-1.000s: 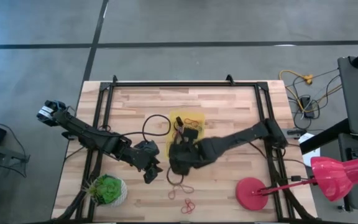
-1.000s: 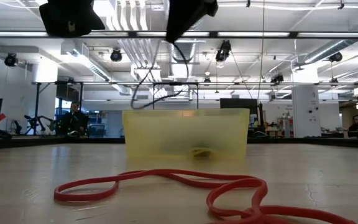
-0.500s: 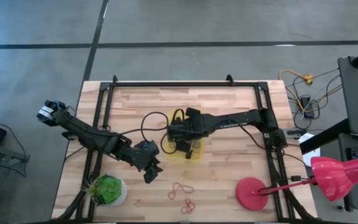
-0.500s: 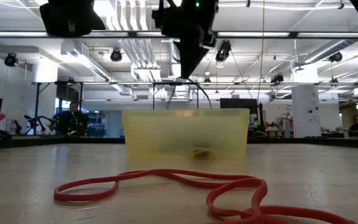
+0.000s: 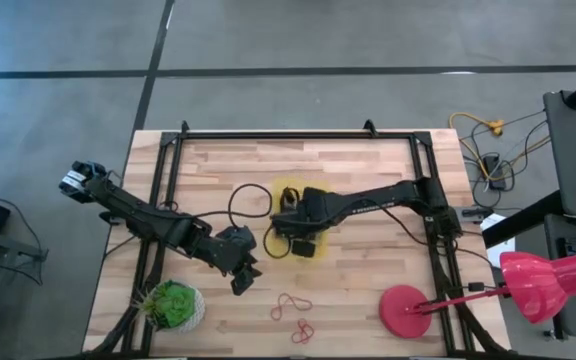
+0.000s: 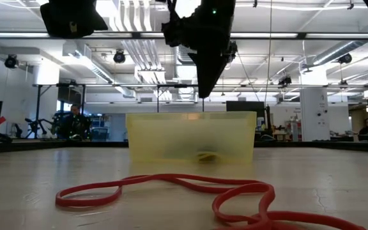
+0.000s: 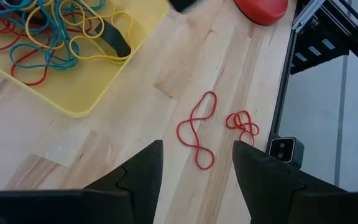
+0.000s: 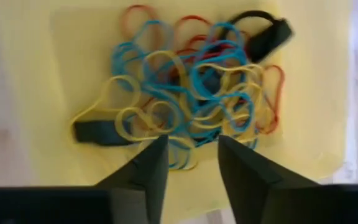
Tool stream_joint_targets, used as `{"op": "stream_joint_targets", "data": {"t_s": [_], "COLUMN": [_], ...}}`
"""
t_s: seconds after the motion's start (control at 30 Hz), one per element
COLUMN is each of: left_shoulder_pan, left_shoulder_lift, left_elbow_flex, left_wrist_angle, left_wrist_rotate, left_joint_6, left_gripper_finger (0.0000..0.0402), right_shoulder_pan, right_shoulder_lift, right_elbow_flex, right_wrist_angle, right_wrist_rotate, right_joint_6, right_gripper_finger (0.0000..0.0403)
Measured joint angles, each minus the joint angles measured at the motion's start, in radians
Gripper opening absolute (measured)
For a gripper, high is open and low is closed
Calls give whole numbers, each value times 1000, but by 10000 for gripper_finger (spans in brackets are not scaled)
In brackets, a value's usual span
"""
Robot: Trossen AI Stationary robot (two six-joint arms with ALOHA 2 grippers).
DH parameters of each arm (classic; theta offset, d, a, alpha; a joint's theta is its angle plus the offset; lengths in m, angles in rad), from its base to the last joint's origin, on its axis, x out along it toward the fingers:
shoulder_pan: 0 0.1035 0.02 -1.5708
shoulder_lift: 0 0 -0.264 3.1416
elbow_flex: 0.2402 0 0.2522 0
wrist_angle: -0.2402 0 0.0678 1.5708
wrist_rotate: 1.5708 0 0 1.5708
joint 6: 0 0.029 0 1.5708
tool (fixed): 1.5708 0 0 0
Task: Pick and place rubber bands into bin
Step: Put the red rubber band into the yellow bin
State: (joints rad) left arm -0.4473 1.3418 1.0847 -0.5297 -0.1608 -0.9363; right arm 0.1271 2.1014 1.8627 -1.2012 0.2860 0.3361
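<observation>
Hovering right tool [image 8: 188, 155] open-jawed over bin [image 8: 36, 74]

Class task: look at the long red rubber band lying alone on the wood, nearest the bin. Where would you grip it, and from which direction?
Grip the long red band at its narrow waist, where the two strands pinch close together, coming straight down from above. It lies flat on the table, so only a vertical approach gets fingers either side. The open left gripper hovers nearest; the right gripper is over the bin.
</observation>
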Motion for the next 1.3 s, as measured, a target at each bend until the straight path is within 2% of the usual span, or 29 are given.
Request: {"op": "stream_joint_targets", "data": {"t_s": [0.17,0.33,0.7,1.03,1.3], "left_shoulder_pan": [0,0,0,0,0], "left_shoulder_lift": [0,0,0,0,0], "left_elbow_flex": [0,0,0,0,-3], "left_wrist_angle": [1,3,37,51,52], "left_wrist_rotate": [0,0,0,0,0], "left_joint_6": [0,0,0,1,14], "left_gripper_finger": [178,178,178,178,178], "right_shoulder_pan": [54,100,298,441,513], "right_shoulder_lift": [0,0,0,0,0], "right_elbow_flex": [10,9,-44,-126,-195], "right_wrist_angle": [11,12,111,173,289], "right_wrist_rotate": [-2,-1,0,1,-8], "right_joint_6": [-57,-51,-141,21,23], "right_gripper_finger": [165,180,182,173,174]}}
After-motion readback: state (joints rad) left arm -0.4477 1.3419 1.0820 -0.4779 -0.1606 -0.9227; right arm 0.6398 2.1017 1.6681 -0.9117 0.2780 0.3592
